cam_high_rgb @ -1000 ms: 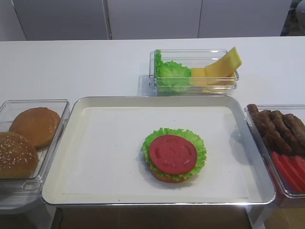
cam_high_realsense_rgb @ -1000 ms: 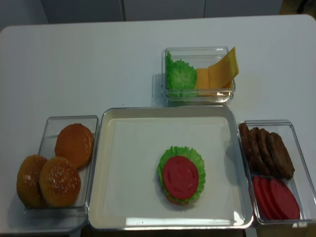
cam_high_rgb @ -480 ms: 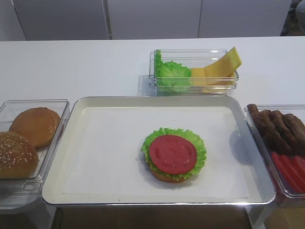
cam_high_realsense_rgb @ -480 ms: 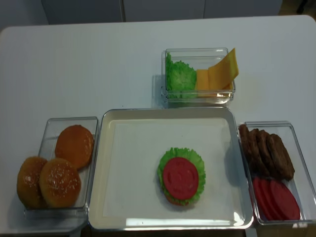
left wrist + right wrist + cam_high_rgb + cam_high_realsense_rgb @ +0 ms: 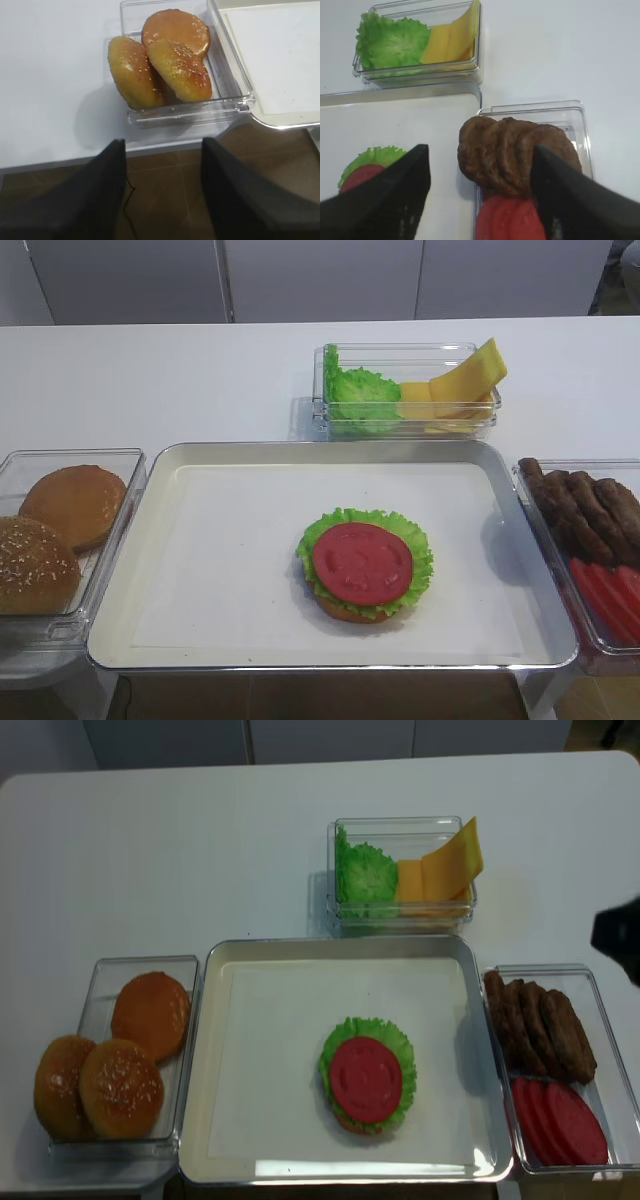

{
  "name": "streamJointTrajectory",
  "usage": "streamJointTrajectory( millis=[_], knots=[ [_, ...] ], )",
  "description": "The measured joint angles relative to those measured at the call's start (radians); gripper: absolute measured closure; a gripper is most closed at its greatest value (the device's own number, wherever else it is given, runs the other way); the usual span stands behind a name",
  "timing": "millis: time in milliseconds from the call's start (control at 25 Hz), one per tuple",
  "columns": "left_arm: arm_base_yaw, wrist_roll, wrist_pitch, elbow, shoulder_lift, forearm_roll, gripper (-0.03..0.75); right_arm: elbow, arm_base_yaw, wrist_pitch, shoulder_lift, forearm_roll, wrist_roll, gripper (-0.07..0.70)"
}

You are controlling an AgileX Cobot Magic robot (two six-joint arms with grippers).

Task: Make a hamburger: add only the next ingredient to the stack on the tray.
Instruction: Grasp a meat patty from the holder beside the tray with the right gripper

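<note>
- Exterior high view: the silver tray (image 5: 130, 570) with its white paper liner sits at the near edge of the white table (image 5: 150, 380). The stack (image 5: 365, 565) of bun base, lettuce and a tomato slice on top lies right of the tray's middle, toward its near edge. The meat patties (image 5: 583, 510) stand overlapped in the far end of a clear box (image 5: 560, 466) just beside the tray's right edge, with tomato slices (image 5: 608, 595) in its near end. Neither gripper shows here.
- Right wrist view: the right gripper (image 5: 480, 192) hangs with its dark fingers (image 5: 395, 195) spread wide and nothing between them. It is to the right of the tray and the patties (image 5: 515, 155), touching neither. A box of lettuce and cheese slices (image 5: 451, 37) lies beyond the tray's far edge.
- Left wrist view: the left gripper (image 5: 162, 195) is also spread wide and holds nothing, off the table's near edge. Three bun halves (image 5: 160, 57) fill a clear box (image 5: 190, 112) by the tray's left edge.
- Realsense exterior view: a dark part of the right arm (image 5: 620, 935) enters at the right border, above the table beyond the patty box.
</note>
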Motion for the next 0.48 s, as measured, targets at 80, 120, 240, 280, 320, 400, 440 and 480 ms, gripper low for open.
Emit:
streamJointTrajectory(
  millis=[80, 120, 240, 280, 320, 400, 440, 480],
  knots=[
    [0.0, 0.0, 0.0, 0.0, 0.0, 0.0, 0.356, -0.04, 0.032, 0.007, 0.066, 0.0, -0.001, 0.145],
    [0.0, 0.0, 0.0, 0.0, 0.0, 0.0, 0.356, -0.055, 0.053, 0.008, 0.092, -0.006, 0.0, 0.146],
    [0.0, 0.0, 0.0, 0.0, 0.0, 0.0, 0.356, -0.1, 0.151, 0.011, 0.184, -0.081, 0.079, 0.146],
    [0.0, 0.0, 0.0, 0.0, 0.0, 0.0, 0.356, -0.109, 0.18, 0.013, 0.21, -0.113, 0.108, 0.146],
    [0.0, 0.0, 0.0, 0.0, 0.0, 0.0, 0.356, -0.118, 0.214, 0.015, 0.24, -0.151, 0.142, 0.146],
    [0.0, 0.0, 0.0, 0.0, 0.0, 0.0, 0.356, -0.127, 0.273, 0.017, 0.302, -0.213, 0.19, 0.146],
    [0.0, 0.0, 0.0, 0.0, 0.0, 0.0, 0.356, -0.129, 0.297, 0.017, 0.333, -0.237, 0.211, 0.146],
    [0.0, 0.0, 0.0, 0.0, 0.0, 0.0, 0.356, -0.13, 0.315, 0.017, 0.359, -0.255, 0.226, 0.146]
  ],
)
